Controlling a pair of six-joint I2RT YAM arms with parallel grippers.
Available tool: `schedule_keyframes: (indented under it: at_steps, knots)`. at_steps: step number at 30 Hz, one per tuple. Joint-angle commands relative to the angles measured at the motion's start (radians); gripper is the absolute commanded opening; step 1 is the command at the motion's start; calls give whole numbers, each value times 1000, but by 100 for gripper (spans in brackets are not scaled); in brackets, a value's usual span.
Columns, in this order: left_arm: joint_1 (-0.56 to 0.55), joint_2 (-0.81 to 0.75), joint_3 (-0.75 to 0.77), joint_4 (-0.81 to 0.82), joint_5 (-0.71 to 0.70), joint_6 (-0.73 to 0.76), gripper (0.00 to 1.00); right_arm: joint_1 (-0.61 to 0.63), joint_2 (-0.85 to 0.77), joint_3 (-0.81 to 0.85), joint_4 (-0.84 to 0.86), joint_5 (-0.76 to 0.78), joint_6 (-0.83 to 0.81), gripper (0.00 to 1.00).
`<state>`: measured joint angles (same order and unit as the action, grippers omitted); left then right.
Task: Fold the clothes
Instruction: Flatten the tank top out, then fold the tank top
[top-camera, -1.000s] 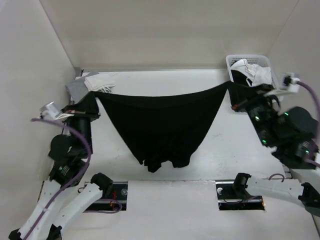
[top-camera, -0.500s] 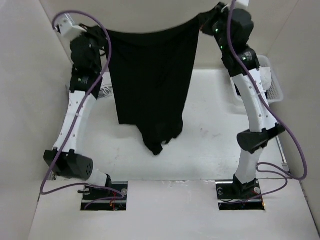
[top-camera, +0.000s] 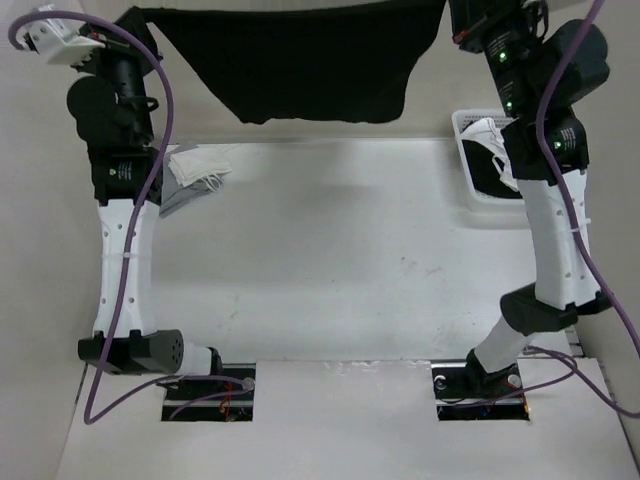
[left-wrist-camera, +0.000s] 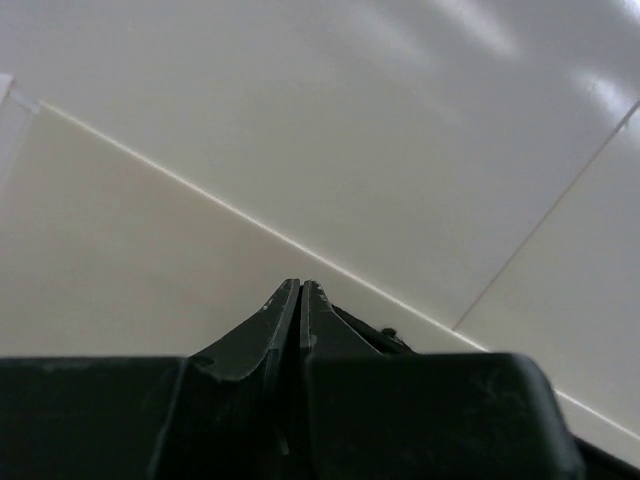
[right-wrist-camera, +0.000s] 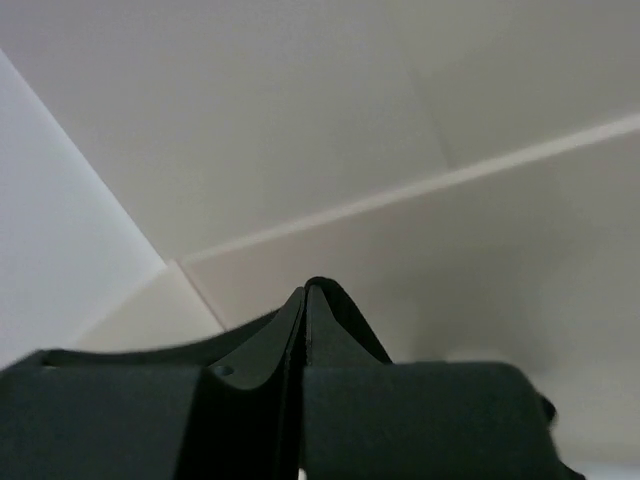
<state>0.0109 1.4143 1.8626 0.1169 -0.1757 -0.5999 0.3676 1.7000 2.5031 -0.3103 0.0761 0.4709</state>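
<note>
Here, at the near edge of the table (top-camera: 330, 260), the left arm (top-camera: 120, 230) and right arm (top-camera: 560, 230) stand up from their bases and reach high and away.

Farther back, a white garment (top-camera: 200, 162) lies folded on the table's far left corner, on top of a grey garment (top-camera: 165, 195). At the table's far right corner sits the basket (top-camera: 462, 125), with white and black clothes (top-camera: 490, 140) in it.

Beyond and well above the table's far edge hangs the black shirt (top-camera: 310, 60), stretched wide between the two arms. It sags in the middle, and its lower edge is off the table.

The left tool (left-wrist-camera: 300, 292) is pinched fully together, and so is the right tool (right-wrist-camera: 305, 292). In the wrist views the fabric in the pinch is hard to make out. From above, each upper corner of the shirt runs straight into a tool, so each seems to hold one corner.

The step in hand looks like the spread-out: the shirt is held up and pulled open so it hangs flat before any fold.

The next move calls for both arms to come down together at an even pace. The pull across the top edge should be kept, so the shirt lands flat on the table's middle without bunching. Neither tool should let go until the cloth rests on the table.
</note>
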Motion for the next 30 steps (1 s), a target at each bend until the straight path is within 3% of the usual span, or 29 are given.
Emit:
schedule_keyframes:
  at_steps: [1, 5, 8, 10, 13, 17, 20, 25, 28, 30]
  knots:
    - [-21, -87, -205, 87, 22, 23, 2, -5, -121, -329, 48, -9, -41, 0]
    - [-64, -308, -654, 203, -50, 14, 2, 12, -411, -978, 291, 10, -40, 0]
    - [-131, -496, -961, 210, -160, 19, 2, 41, -590, -1339, 376, 10, 4, 0]
    - [-179, -648, -1139, 166, -229, 11, 2, 76, -705, -1528, 402, 11, 38, 0]
    - [-246, -901, -1322, -45, -320, -41, 2, 141, -854, -1729, 387, 10, 87, 0]
    - [-291, -1222, -1399, -487, -355, -118, 2, 297, -1083, -1970, 239, 13, 217, 1]
    - [-314, -1347, -1389, -753, -337, -240, 2, 434, -1229, -2096, 99, 63, 348, 1]
    - [-438, -1313, -1312, -870, -363, -409, 1, 703, -1370, -2135, -108, 232, 530, 1]
    - [-438, -1307, -1251, -866, -390, -393, 1, 832, -1317, -2060, -142, 358, 551, 1]
    - [-426, -1276, -1228, -812, -407, -341, 1, 854, -1222, -1994, -122, 412, 507, 1]
